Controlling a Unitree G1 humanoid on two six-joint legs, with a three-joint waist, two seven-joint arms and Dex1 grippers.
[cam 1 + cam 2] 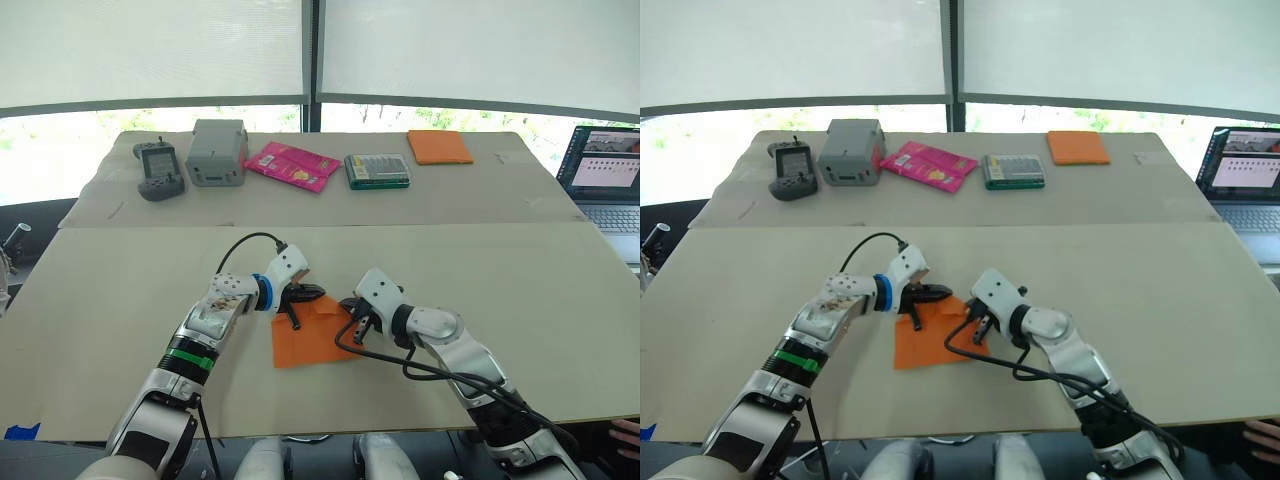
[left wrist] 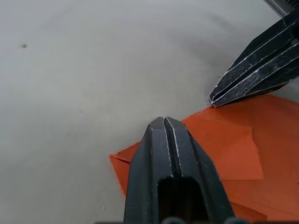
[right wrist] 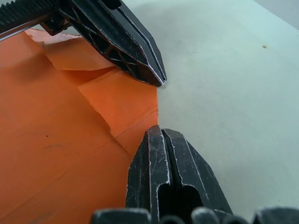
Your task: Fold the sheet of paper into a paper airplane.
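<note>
Early stage: sheet of paper [image 1: 312, 335] shows corner folds only; closed, empty left hand [image 1: 308, 294] and right hand [image 1: 352, 322] press its far edge.

A thin bright orange sheet of paper [image 1: 312, 335] lies on the plain beige counter [image 1: 520, 290]. At twelve o'clock sit a grey box [image 1: 217, 152], a pink and magenta packet [image 1: 292, 165], a green-edged case [image 1: 377, 170] and an orange pad [image 1: 439, 147]. Both end effectors have black fingers [image 2: 170, 177].
</note>
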